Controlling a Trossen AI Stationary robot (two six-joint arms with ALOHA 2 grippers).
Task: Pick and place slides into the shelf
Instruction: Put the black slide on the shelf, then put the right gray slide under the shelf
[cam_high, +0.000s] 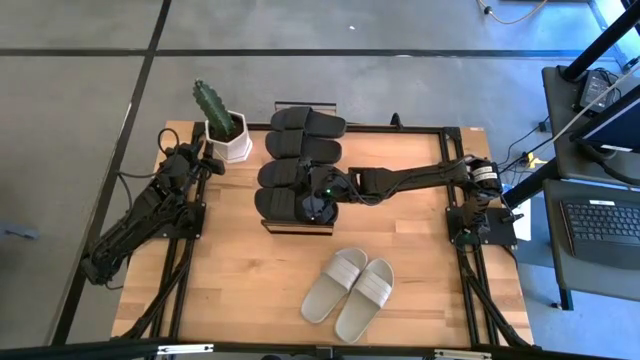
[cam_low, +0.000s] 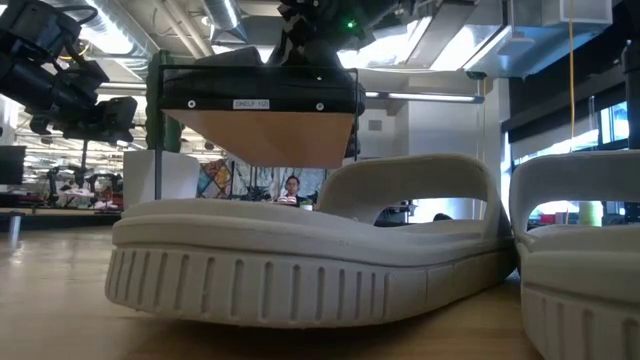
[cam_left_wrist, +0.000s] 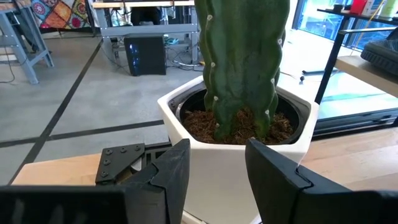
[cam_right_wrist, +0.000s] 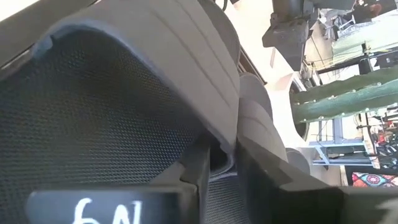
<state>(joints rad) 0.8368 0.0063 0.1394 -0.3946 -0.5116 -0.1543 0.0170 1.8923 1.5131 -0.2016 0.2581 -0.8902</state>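
Several black slides (cam_high: 298, 160) lie side by side on the top of the shelf (cam_high: 290, 227), their soles down. My right gripper (cam_high: 322, 197) reaches in from the table's right over the nearest black slide (cam_high: 290, 203); its fingers stand a little apart around that slide's strap. In the low view the shelf (cam_low: 260, 135) shows behind a light beige slide (cam_low: 300, 250). The beige pair (cam_high: 350, 285) rests on the table near the front edge. My left gripper (cam_left_wrist: 217, 174) waits open by the white cactus pot (cam_left_wrist: 236, 155). My right gripper has the edge of the nearest black slide's strap (cam_right_wrist: 222, 146) between its two fingers (cam_right_wrist: 198, 168), which slant down from the table's right. Whether the fingers touch the strap I cannot tell. The slide lies on the shelf top beside the other black slides.
A cactus in a white pot (cam_high: 228, 135) stands at the table's far left, beside the shelf. A dark frame rail (cam_high: 455, 180) borders the table. The wood between the shelf and the beige pair is bare.
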